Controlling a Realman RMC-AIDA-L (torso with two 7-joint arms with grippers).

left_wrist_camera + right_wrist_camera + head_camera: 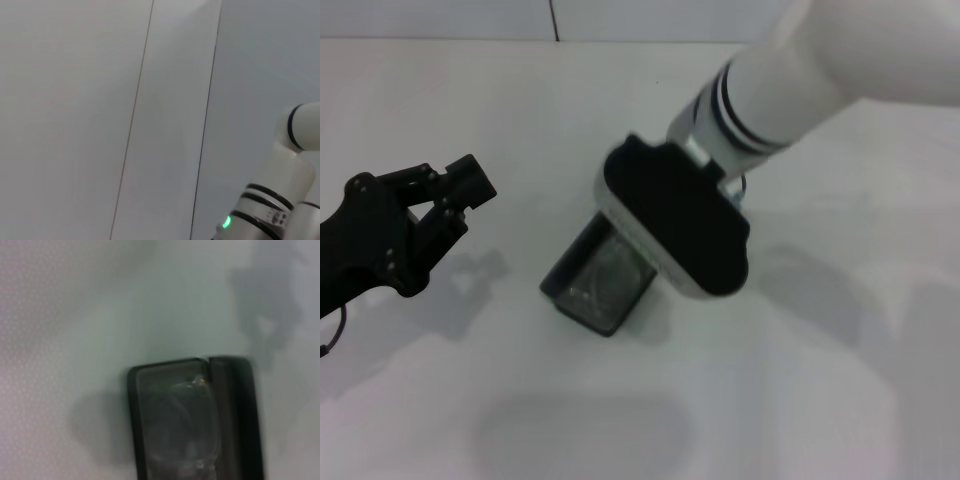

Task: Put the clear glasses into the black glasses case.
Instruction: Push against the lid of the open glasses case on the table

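The black glasses case [558, 287] lies open at the middle of the white table, its grey lining facing up. The clear glasses [605, 272] lie inside it as a faint glassy shape. In the right wrist view the clear glasses [177, 425] fill the tray of the black glasses case [133, 420], beside a dark raised band. My right gripper [680, 222] hangs directly above the far part of the case and hides it; only its black back shows. My left gripper [460, 205] hovers nearly closed and holding nothing, well to the left of the case.
The white table [800, 400] stretches all round the case. White wall panels [75, 100] with thin seams fill the left wrist view, and my white right arm [272, 200] with a green light shows at its corner.
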